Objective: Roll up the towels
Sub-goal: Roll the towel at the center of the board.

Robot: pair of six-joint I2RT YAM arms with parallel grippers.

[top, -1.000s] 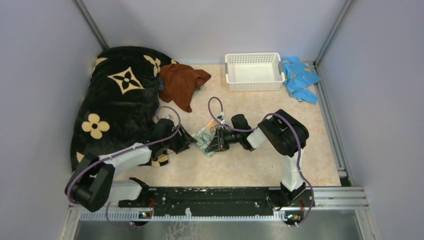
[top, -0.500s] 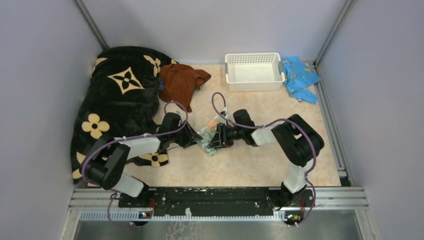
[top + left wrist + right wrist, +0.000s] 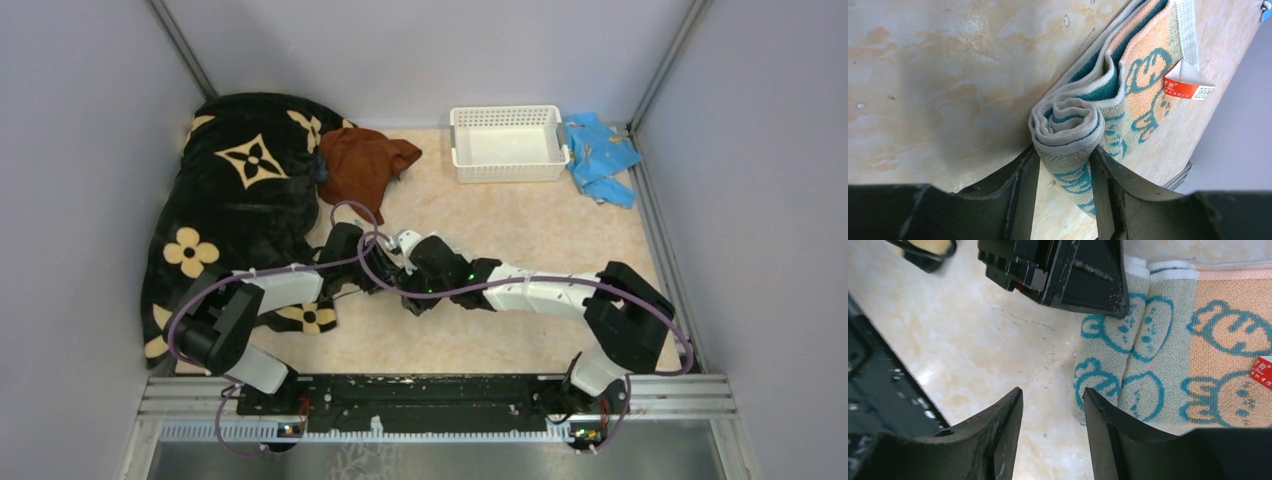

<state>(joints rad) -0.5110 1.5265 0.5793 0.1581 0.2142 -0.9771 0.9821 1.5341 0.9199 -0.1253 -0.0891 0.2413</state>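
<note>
Your blanket (image 3: 230, 200) fills the far-left corner of the counter (image 3: 540, 225), a towel (image 3: 362, 168) at its right edge. The basket (image 3: 505, 172) sits far centre, a cloth (image 3: 600, 155) just right of it. Mid-counter, a second towel (image 3: 1068, 125) lies between your left fingers (image 3: 1020, 190), right fingers (image 3: 1003, 440) alongside.

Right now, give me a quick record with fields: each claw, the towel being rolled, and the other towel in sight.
left claw: closed on rolled end of small teal-and-white patterned terry towel
right claw: open, empty, beside the towel
patterned towel: partly rolled, rest lying on beige table
rust-brown crumpled cloth towel: unrolled, at edge of black floral blanket
</note>
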